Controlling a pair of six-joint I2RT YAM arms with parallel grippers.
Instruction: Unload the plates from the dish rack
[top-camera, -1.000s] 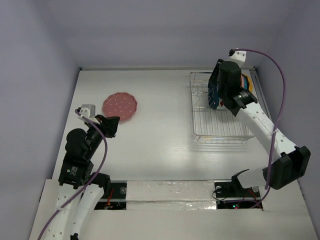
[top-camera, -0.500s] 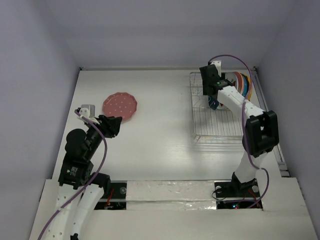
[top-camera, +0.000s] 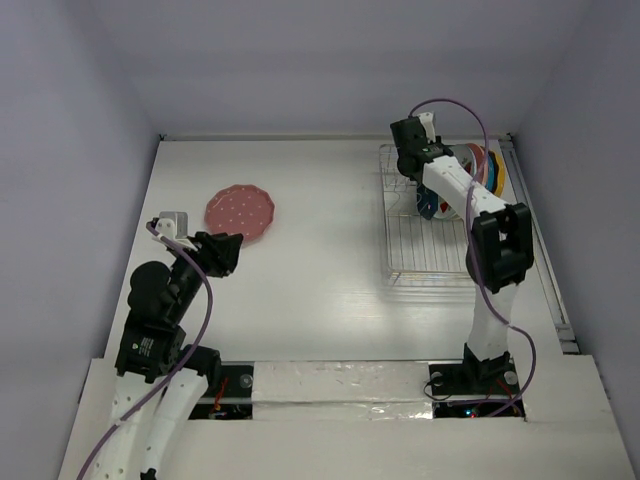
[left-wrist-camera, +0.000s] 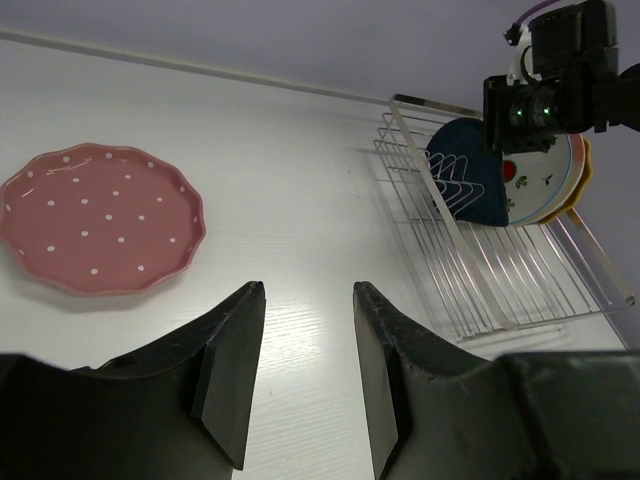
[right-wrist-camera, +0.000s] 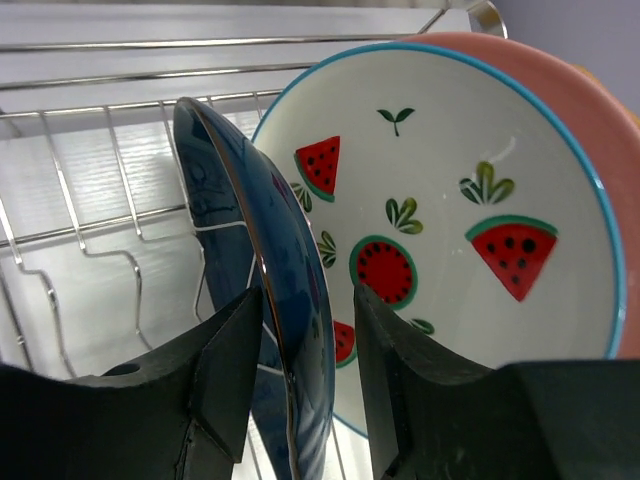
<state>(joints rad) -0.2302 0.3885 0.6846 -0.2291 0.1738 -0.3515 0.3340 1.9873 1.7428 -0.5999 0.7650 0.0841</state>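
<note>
Resting on white table (top-camera: 320, 200): pink plate (top-camera: 240, 212), wire rack (top-camera: 436, 272); lavender walls (top-camera: 330, 60).

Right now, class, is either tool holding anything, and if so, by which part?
Nothing is held yet. The right tool has its open fingers on either side of the dark blue plate's rim, not clamped. The left tool is open and empty.
</note>
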